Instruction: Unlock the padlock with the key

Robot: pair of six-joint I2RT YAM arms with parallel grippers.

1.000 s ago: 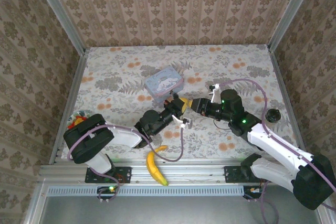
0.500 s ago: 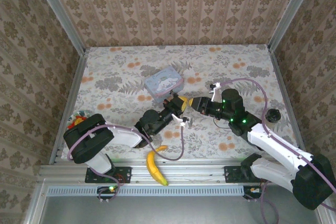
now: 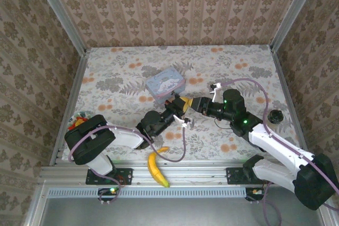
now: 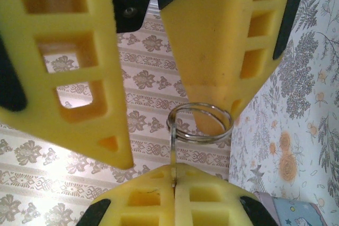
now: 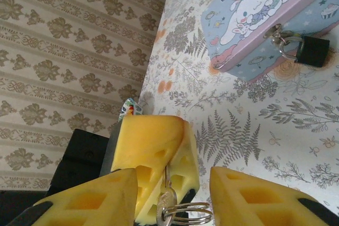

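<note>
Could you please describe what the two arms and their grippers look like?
Both the left arm and the right arm have white links between black joints, with a lilac cable looping along each. The left gripper and right gripper carry yellow fingers with rectangular cut-outs. A green light glows on the right arm.

Toward the middle of the floral tablecloth (image 3: 116, 72) in front of me sits a pale blue tin (image 3: 165, 85), its lid printed with a white long-eared cartoon figure. A yellow banana (image 3: 155, 169) lies at the near edge, left of centre. A small black round knob (image 3: 274, 116) rests at the right side, and a colourful little packet (image 3: 78, 120) at the left edge. Patterned wallpaper (image 3: 175, 9) lines the walls around the table.
</note>
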